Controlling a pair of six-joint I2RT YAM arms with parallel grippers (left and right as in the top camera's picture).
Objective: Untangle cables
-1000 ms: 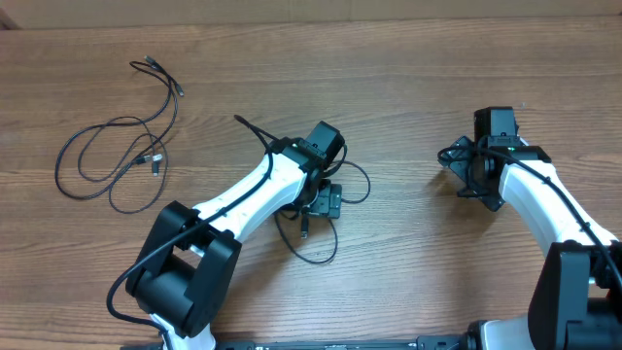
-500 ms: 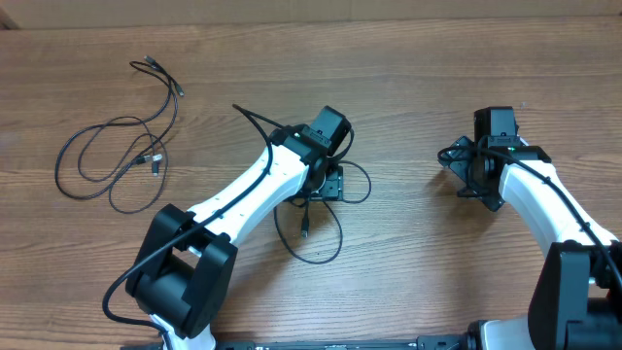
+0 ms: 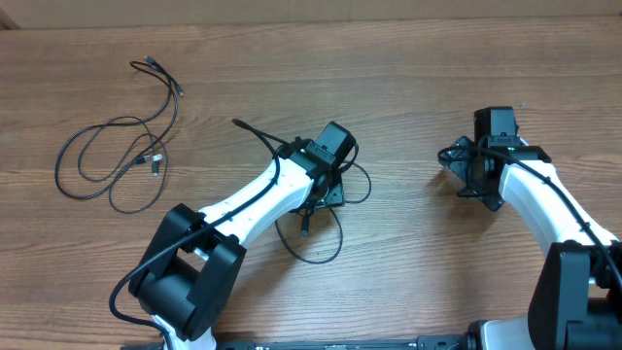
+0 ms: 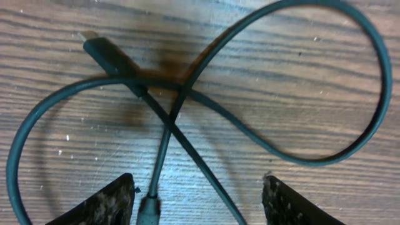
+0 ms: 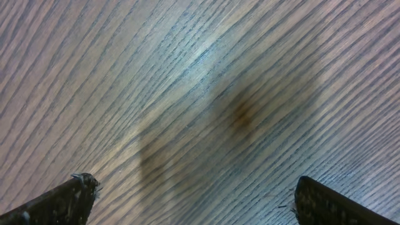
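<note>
**Black cord crossing between parted left fingers**

Black fingertips of the left pincer (image 4: 200, 203) stand apart, not clamped on anything. In the wrist view two strands of the looped cable (image 4: 369, 94) run up through the gap between them. A small dark connector (image 4: 148, 209) sits at the bottom edge, between the tips and nearer the left one. Just beyond the tips the strands cross, then spread into one wide loop to the right and another curving round to the left. A dark plug (image 4: 103, 53) lies flat on the wood beside the crossing.

From overhead, the left pincer (image 3: 326, 190) hangs over this cable (image 3: 321, 255) near the middle of the wooden table (image 3: 408, 87). A second cable bunch (image 3: 107, 165) lies in loose loops far to the left, well apart.

The right pincer (image 5: 200, 200) is spread wide over bare wood grain, at the right of the table (image 3: 465, 170).
</note>
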